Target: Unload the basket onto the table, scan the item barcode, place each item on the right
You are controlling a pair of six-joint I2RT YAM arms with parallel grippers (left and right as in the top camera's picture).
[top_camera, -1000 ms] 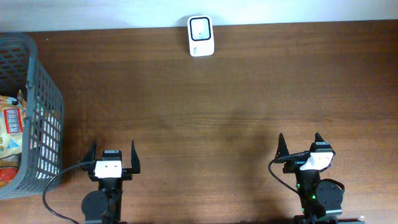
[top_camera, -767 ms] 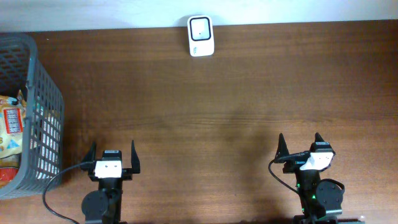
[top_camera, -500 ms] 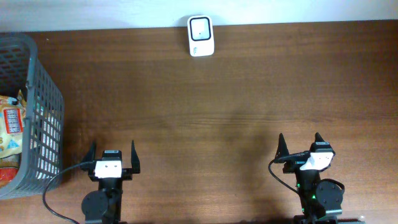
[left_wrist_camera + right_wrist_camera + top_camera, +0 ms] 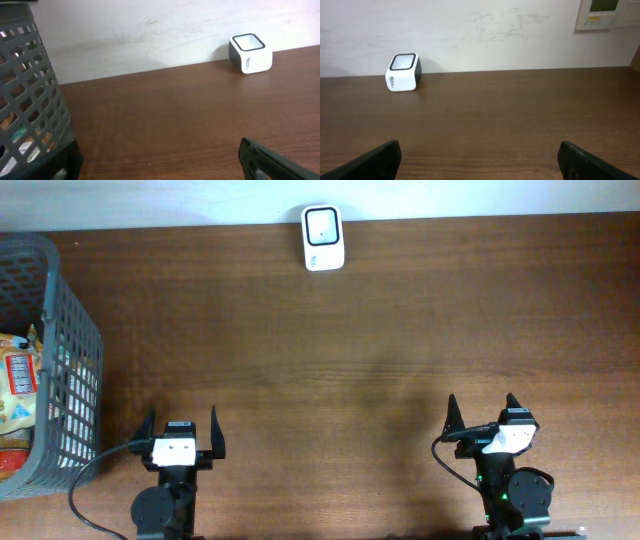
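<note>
- Brown wood grain covers the table (image 4: 350, 350) beneath both arms, which sit at its near edge.
- Our left gripper (image 4: 182, 416) has its jaws spread wide and grips nothing. Its dark fingertips (image 4: 265, 160) show only at the bottom corners of its wrist view.
- Our right gripper (image 4: 481, 404) sits well to the right of the left one. Its jaws are also spread wide with nothing between them.
- Just to the left of the left gripper, and running forward from it, stands a grey plastic basket (image 4: 70, 340) with lattice walls.
- Inside that basket, left of and a little ahead of the left gripper, lies a snack packet (image 4: 18, 380) printed in orange, yellow and red. We cannot make out a barcode on it from any view.
- Far ahead of both grippers stands a small white scanner (image 4: 323, 238) with a dark-rimmed window on top. It is forward and right of the left gripper and forward and left of the right one, at the table's far edge.
- Behind the scanner rises a pale wall (image 4: 495, 30).
- High on the wall, up and to the right in the right gripper's view, hangs a beige wall panel (image 4: 607, 14) with a greenish display.
</note>
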